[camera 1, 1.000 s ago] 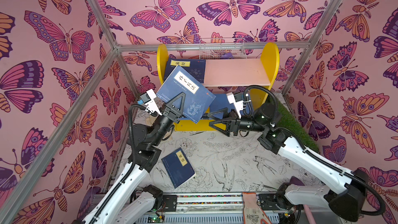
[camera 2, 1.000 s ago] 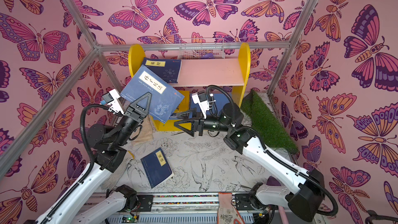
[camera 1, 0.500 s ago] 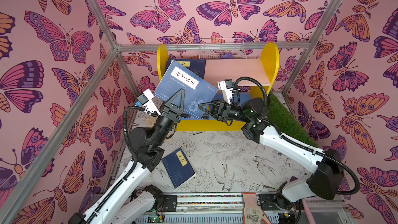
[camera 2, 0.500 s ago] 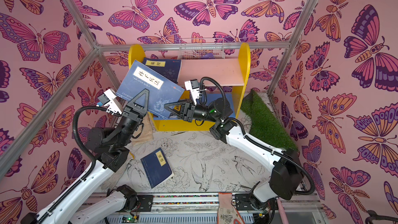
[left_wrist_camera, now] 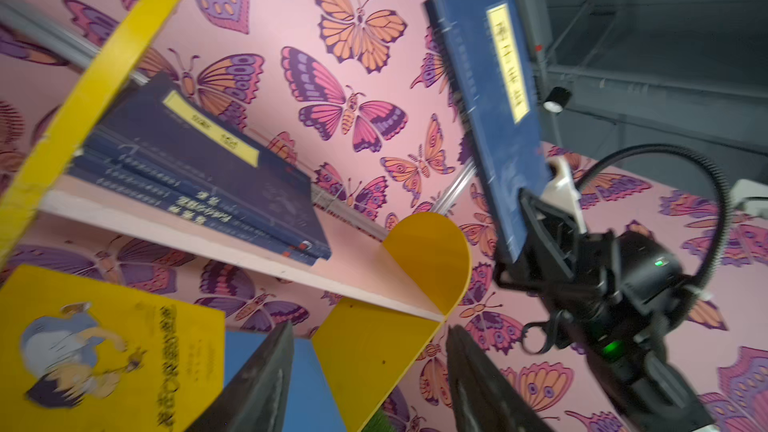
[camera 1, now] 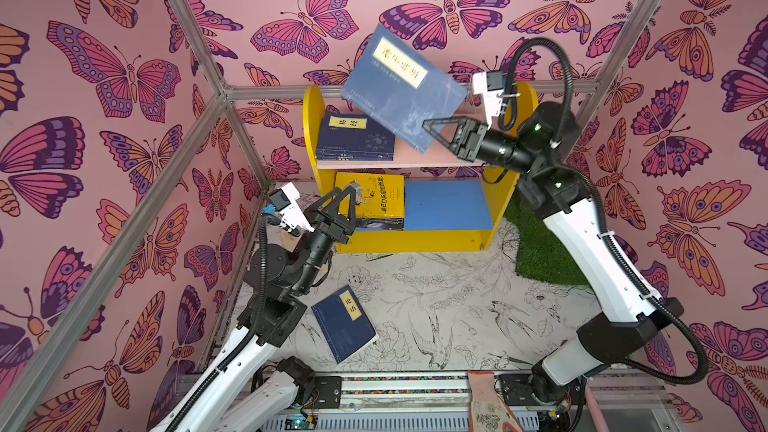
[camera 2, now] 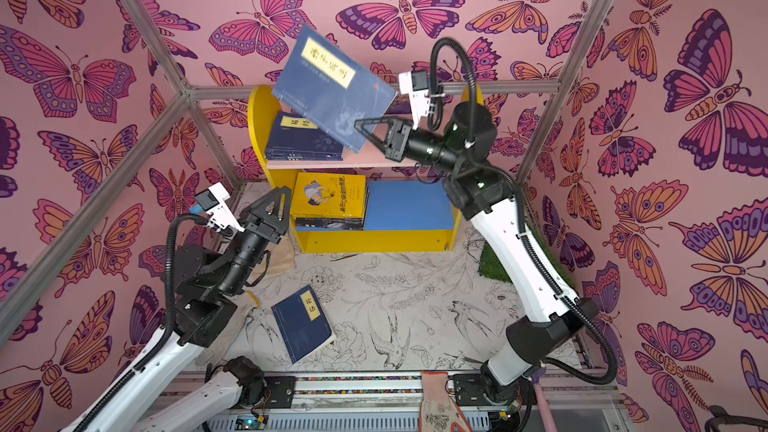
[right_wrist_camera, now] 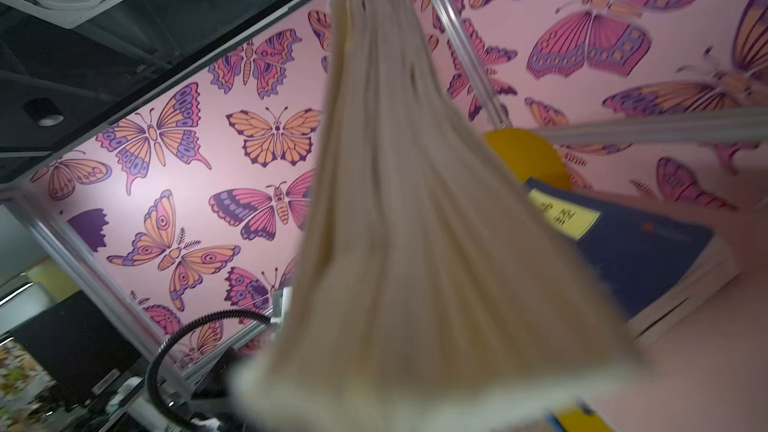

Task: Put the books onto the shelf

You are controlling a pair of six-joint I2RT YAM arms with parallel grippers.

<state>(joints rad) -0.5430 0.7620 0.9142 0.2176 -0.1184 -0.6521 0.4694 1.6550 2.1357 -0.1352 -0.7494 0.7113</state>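
1. My right arm [camera 1: 590, 251] is the largest thing in both top views. It rises from the front rail, bends beside the shelf's right panel, and its wrist reaches leftward above the upper board.
2. My left arm [camera 1: 249, 351] sits lower, folded at the elbow. Its forearm angles up toward the shelf's lower left corner.
3. The shelf [camera 1: 415, 241] stands at the back of the tabletop [camera 1: 457, 305], with 2 yellow round-topped panels, a pink board above and a blue board below.
4. The navy book [camera 1: 399, 89] hangs tilted in the air above the pink board, yellow label up. My right gripper [camera 1: 432, 126] is clamped on the edge nearest the arm. In the right wrist view its cream page edges [right_wrist_camera: 415, 222] fill the middle.
5. The navy stack [camera 1: 353, 139] lies flat on the left half of the pink board, beside the left panel.
6. The yellow book [camera 1: 370, 199] tops a small pile on the left half of the blue board.
7. The loose navy book [camera 1: 343, 326] lies flat on the tabletop near my left arm's elbow, well apart from the shelf.
8. My left gripper [camera 1: 343, 193] hovers just in front of the yellow book. Its jaws are apart and hold nothing, and the left wrist view shows the gap plainly.
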